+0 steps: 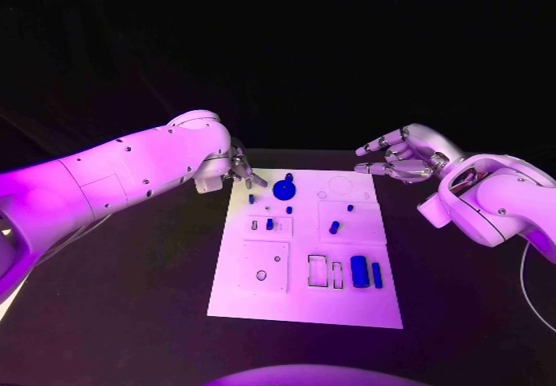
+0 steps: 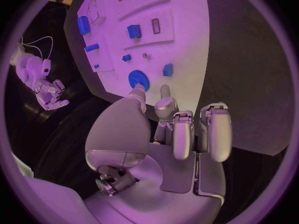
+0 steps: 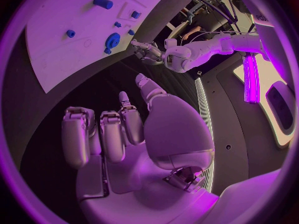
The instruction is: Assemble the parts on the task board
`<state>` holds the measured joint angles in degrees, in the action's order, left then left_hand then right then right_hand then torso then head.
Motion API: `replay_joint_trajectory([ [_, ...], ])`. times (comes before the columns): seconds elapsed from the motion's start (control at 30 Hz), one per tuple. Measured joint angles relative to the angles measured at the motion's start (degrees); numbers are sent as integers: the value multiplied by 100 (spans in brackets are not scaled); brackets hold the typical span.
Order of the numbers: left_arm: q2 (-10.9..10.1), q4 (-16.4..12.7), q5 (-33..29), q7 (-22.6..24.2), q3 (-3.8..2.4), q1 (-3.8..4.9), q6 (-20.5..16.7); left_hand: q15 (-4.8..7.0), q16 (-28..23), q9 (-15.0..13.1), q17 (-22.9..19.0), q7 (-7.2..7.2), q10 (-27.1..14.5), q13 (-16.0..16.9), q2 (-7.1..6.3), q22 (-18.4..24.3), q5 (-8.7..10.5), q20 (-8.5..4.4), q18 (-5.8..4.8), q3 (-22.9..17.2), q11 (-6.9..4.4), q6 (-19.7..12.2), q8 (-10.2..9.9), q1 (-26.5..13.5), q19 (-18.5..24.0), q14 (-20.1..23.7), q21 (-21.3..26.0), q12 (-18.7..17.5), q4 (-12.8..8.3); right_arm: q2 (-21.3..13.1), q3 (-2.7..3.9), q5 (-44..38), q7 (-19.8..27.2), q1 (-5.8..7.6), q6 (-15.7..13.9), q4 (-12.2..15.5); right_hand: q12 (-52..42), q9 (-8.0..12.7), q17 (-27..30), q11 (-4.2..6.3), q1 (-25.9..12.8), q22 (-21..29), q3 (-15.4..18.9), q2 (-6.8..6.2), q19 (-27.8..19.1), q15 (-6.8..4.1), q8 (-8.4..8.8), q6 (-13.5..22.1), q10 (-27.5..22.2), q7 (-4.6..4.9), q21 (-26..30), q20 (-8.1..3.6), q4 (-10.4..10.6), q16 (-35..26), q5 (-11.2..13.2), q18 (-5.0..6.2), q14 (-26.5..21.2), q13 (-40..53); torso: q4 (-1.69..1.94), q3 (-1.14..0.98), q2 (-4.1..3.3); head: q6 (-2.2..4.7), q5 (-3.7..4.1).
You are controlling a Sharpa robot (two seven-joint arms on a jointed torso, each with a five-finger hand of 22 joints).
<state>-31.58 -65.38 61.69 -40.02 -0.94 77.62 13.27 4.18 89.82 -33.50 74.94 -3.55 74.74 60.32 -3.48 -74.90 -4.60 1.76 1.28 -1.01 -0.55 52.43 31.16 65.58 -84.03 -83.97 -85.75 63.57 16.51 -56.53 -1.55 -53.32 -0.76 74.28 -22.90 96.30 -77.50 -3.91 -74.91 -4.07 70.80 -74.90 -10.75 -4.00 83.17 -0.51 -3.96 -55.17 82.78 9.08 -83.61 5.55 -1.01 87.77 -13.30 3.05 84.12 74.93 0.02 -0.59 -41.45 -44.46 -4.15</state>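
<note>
L hand [image 1: 240, 170] at task board [image 1: 304, 310] far-left corner, R hand [image 1: 400, 161] off board.

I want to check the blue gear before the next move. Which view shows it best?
The left wrist view: the gear is close, its teeth visible, just past the left robot hand. The head view shows it small on the board's far end; the right wrist view shows it small and oblique.

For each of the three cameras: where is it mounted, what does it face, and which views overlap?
Head view: on the head, looking down at the task board, both arms entering.
Left wrist view: behind the left hand, facing the blue gear.
Right wrist view: behind the right hand, off the board.
Shared: all three show the gear.
</note>
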Motion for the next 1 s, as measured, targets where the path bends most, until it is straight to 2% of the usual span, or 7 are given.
replay_joint_trajectory([
  [0.13,109,196,69,0,27,-2,164,0,0,5,0,13,19,30,23,0,0,0,0,38,-19,50,0,23,0,0,0,33,7,9,0,1,1,-5,5,-7,0,0,0,0,0,0,15,0,0,0,0,0,0,0,0,0,15,0,0,0,0,0,-7,5,-10,-2,-14],
  [0.37,187,378,164,0,45,-6,360,0,0,5,-1,41,39,42,55,-2,0,0,1,70,-39,80,23,-8,0,0,-29,56,8,17,-1,2,1,-8,11,-14,0,0,0,0,0,0,15,0,0,0,0,0,0,0,0,0,15,0,0,0,0,-1,-8,10,-16,-9,-30],
  [0.63,221,438,197,0,51,-6,511,0,0,5,-1,50,70,67,54,-5,0,0,2,86,-25,95,23,-7,0,0,-29,83,-8,28,-1,3,1,-10,16,-23,0,0,-4,0,0,0,15,0,0,0,0,0,0,0,0,0,15,0,0,0,0,-1,-8,7,-15,-20,-41],
  [1.0,233,466,175,-1,58,-9,740,1,0,5,-2,82,102,94,167,-4,0,-1,2,118,-58,162,74,105,0,0,-29,118,-40,34,-1,3,1,-10,25,-31,0,0,-3,0,0,1,15,0,0,0,0,0,0,0,0,0,15,0,-16,0,0,-2,-8,3,-14,-30,-61],
])
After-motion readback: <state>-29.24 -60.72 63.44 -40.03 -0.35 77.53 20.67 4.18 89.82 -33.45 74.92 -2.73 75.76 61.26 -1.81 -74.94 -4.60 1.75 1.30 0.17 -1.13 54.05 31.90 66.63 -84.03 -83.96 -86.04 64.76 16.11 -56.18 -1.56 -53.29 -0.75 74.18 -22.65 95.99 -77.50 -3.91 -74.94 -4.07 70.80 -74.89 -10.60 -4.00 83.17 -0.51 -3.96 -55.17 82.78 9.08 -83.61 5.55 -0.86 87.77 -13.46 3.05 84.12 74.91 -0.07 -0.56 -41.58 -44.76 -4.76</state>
